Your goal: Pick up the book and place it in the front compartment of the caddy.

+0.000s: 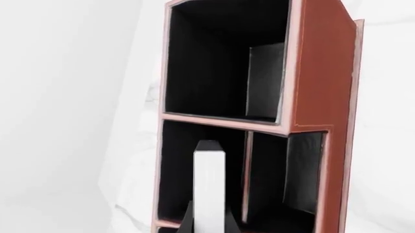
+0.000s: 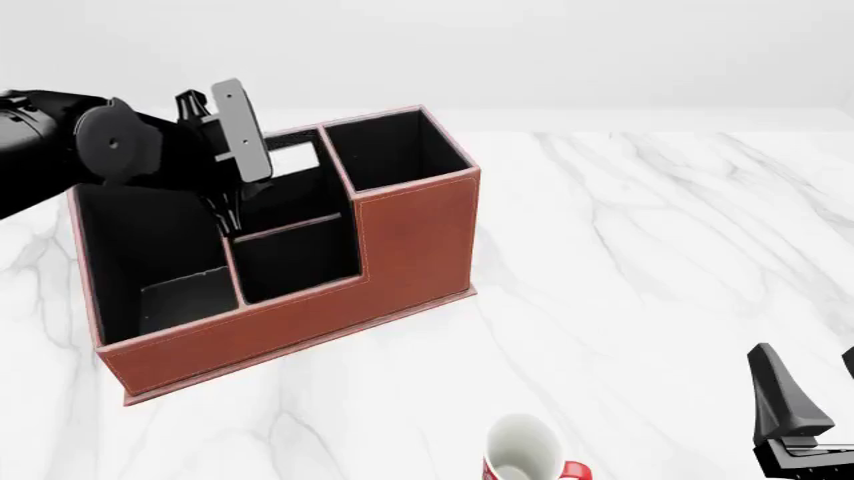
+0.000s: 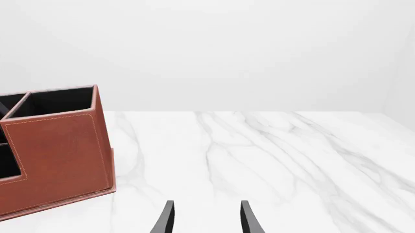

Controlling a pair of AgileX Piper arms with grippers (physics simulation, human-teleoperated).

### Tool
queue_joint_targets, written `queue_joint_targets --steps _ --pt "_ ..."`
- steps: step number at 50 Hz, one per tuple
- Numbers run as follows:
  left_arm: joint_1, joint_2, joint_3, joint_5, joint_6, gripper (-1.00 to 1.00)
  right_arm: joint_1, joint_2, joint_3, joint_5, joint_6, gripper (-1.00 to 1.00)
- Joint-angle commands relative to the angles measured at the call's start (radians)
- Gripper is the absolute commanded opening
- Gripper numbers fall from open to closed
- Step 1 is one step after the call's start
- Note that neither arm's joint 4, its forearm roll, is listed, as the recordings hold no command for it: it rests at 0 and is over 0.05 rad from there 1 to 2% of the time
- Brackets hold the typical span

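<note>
The reddish-brown caddy [image 2: 400, 240] stands left of centre on the table, and one end of it shows in the right wrist view [image 3: 58, 150]. My left gripper [image 2: 224, 208] hangs over its back middle part, pointing down. In the left wrist view the gripper [image 1: 209, 216] is shut on the book [image 1: 209, 184]. The book's white page edge faces the camera, over the small cell behind the front small cell [image 1: 285, 179]. I cannot tell how deep it sits. The arm mostly hides the book in the front view. My right gripper [image 2: 805, 395] is open and empty near the front right.
A red-and-white mug [image 2: 527, 450] stands at the front edge of the front view, left of my right gripper. The white marble table [image 2: 641, 250] stretches to the right of the caddy. The caddy's tall end cell [image 2: 387, 150] rises beside my left gripper.
</note>
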Motion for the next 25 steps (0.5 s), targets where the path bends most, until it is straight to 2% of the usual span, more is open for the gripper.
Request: queue_joint_targets --steps 1,10,11,25 --pt "0.017 0.020 -0.001 -0.009 0.014 -1.00 0.000 -0.003 0.000 0.003 0.001 1.00" --pt "0.015 0.021 -0.016 0.003 0.005 -1.00 0.000 -0.003 0.000 0.003 0.001 1.00" --pt "0.016 0.020 -0.016 0.002 0.006 1.00 0.000 -0.003 0.000 0.003 0.000 1.00" --pt "0.013 0.011 -0.022 0.008 0.006 1.00 0.000 -0.003 0.000 0.003 0.001 1.00"
